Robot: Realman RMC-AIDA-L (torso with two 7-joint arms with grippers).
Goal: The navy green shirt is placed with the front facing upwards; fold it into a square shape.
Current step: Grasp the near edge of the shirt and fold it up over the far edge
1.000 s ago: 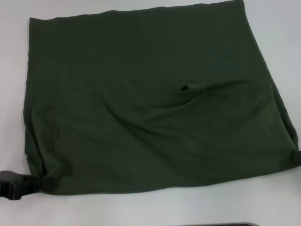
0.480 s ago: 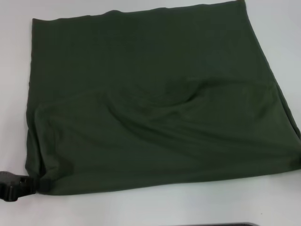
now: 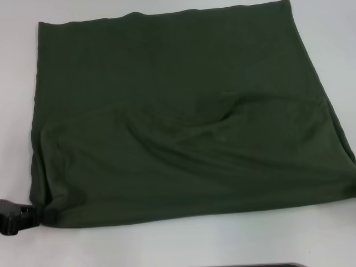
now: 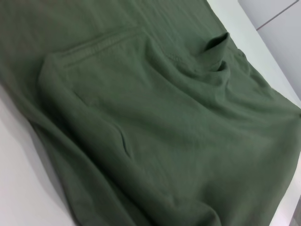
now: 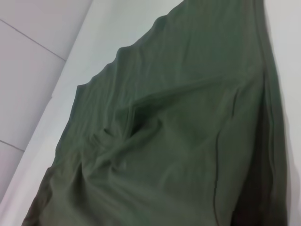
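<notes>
The navy green shirt (image 3: 178, 122) lies folded on the white table, plain green side up, as a wide block with its nearer half doubled over the farther half. A curved wrinkle runs across its middle. No lettering shows. My left gripper (image 3: 18, 217) sits low at the shirt's near left corner, right beside the cloth edge. The left wrist view shows a folded sleeve and hem on the shirt (image 4: 164, 141), with none of my own fingers. In the right wrist view only the shirt (image 5: 188, 141), the table and pale wall panels appear. My right gripper is out of view.
White table (image 3: 167, 245) surrounds the shirt on the left, near and far right sides. A thin dark edge (image 3: 256, 265) shows at the very bottom of the head view. Pale wall panels (image 5: 33, 56) stand beyond the table.
My left gripper has barely moved and is still at the shirt's corner. My right gripper has left the right edge of the head view. The small gap in the middle fold has closed.
</notes>
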